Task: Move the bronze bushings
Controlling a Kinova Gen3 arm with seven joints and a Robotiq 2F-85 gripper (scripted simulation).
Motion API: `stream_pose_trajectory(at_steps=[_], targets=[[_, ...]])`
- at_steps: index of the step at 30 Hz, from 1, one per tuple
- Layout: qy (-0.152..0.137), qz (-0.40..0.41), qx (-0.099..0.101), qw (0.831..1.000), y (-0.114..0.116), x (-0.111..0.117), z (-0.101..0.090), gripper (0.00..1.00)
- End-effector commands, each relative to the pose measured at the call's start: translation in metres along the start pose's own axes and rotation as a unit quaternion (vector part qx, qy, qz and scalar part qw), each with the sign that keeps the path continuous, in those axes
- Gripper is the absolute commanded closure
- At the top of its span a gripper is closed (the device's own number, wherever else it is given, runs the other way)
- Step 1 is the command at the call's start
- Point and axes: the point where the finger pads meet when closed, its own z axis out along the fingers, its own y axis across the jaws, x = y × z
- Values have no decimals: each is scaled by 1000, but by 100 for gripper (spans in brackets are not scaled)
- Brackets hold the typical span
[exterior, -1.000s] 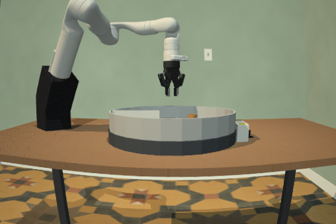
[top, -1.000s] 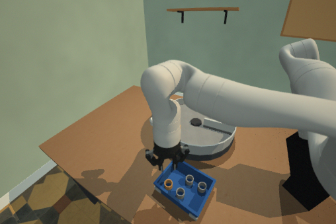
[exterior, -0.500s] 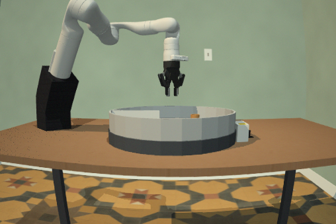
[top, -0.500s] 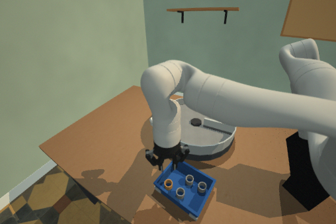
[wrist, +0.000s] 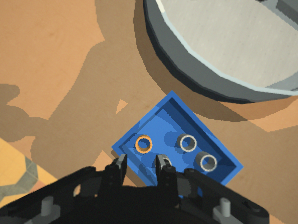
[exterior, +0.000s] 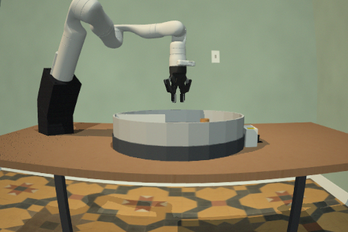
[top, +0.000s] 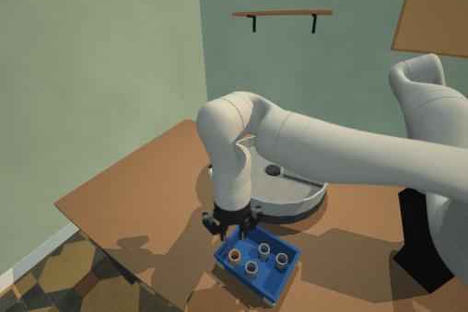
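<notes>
A bronze bushing stands upright at the left end of the blue crate. Three steel bushings share the crate: one toward the turntable, one at the right, and one partly behind a finger in the wrist view. Another bronze bushing shows only its top over the turntable's wall; the arm hides it in the top view. The turntable's disc has a dark hub. My gripper is partly open and empty, above the crate's bronze end.
The turntable's raised wall stands close behind the crate. A low divider runs from near the hub to the wall. A small white box sits against the turntable's outside. The table ends to the left of the crate.
</notes>
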Motion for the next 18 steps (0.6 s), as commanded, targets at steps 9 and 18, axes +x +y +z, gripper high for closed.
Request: stream_pose_trajectory(at_steps=[9, 18], targets=[[4, 6, 0, 1000, 0, 2, 47, 61], [6, 3, -2, 1000, 1, 3, 62, 61]])
